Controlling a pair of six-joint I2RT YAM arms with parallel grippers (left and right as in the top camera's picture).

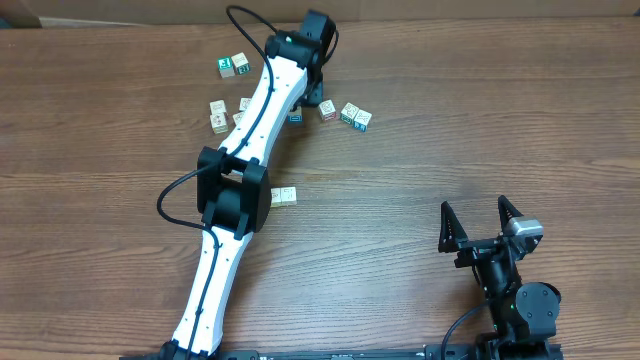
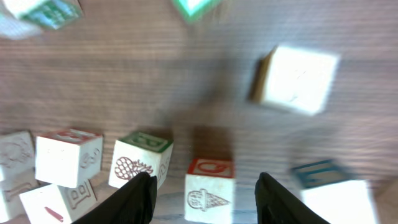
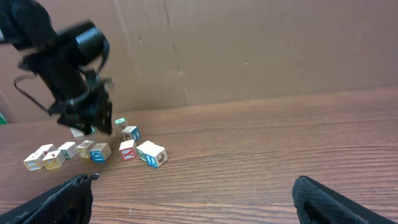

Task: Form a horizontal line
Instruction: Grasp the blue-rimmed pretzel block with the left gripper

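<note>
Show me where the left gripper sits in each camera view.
Overhead: left gripper at top centre, over the cubes.
Left wrist: left gripper at the bottom edge, its dark jaws either side of one cube.
Right wrist: left gripper at upper left, dark, above the cubes.
Shared landmark: the cubes clustered on the wooden table beneath it.

Brown wood-grain table [image 1: 450,130], green-faced cube [image 1: 229,67] lying loose toward its far side, plain cardboard wall [image 3: 249,50] behind
</note>
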